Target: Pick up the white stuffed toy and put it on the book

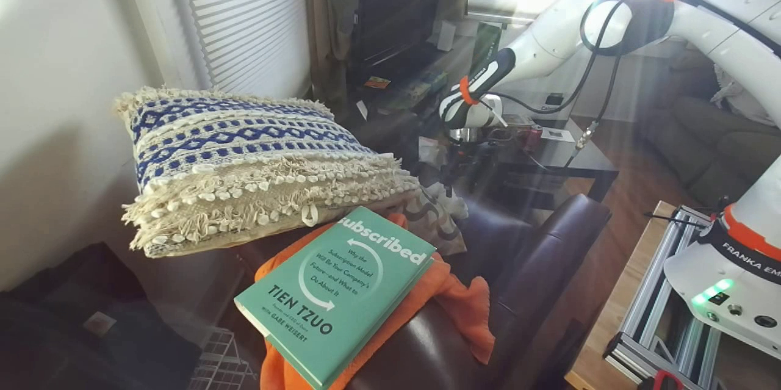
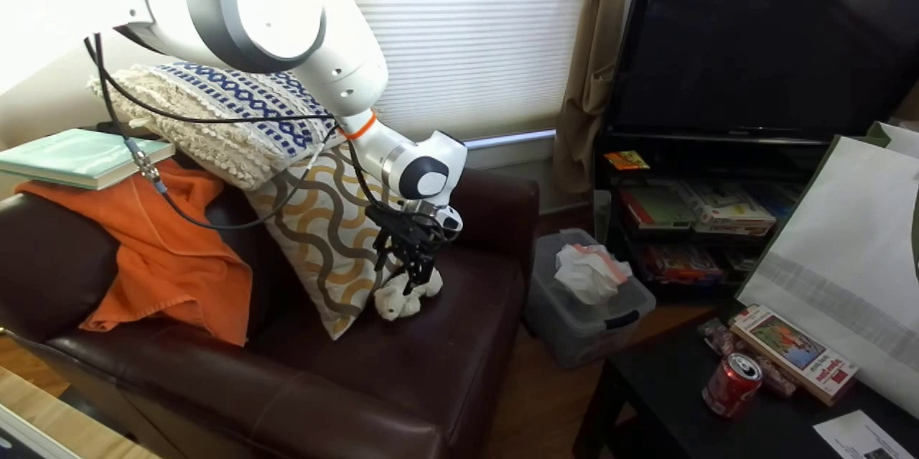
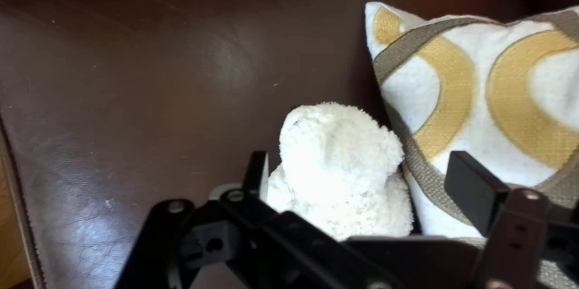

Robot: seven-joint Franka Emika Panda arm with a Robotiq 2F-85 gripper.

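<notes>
The jaws of the black two-fingered gripper stand spread and released, with the small cream-white stuffed toy of curly fleece showing between them in the wrist view. One finger stands right at the edge of the fleece, though whether they touch I cannot tell; the opposite finger stands apart from it. The toy rests on a dark brown leather sofa seat, just beside a white fabric pillow with wavy yellow and taupe bands. The toy's nap looks thick and nubbly, gathered into rounded lumps, and strong light bleaches the middle nearly to pure white. In an exterior view the toy looks creamier, with a small dark spot toward one end, and the gripper partly covers it. Well apart from it, the teal-green rectangular book with white title lettering lies cover up on a crumpled orange cloth, near a fringed blue-and-cream pillow.
</notes>
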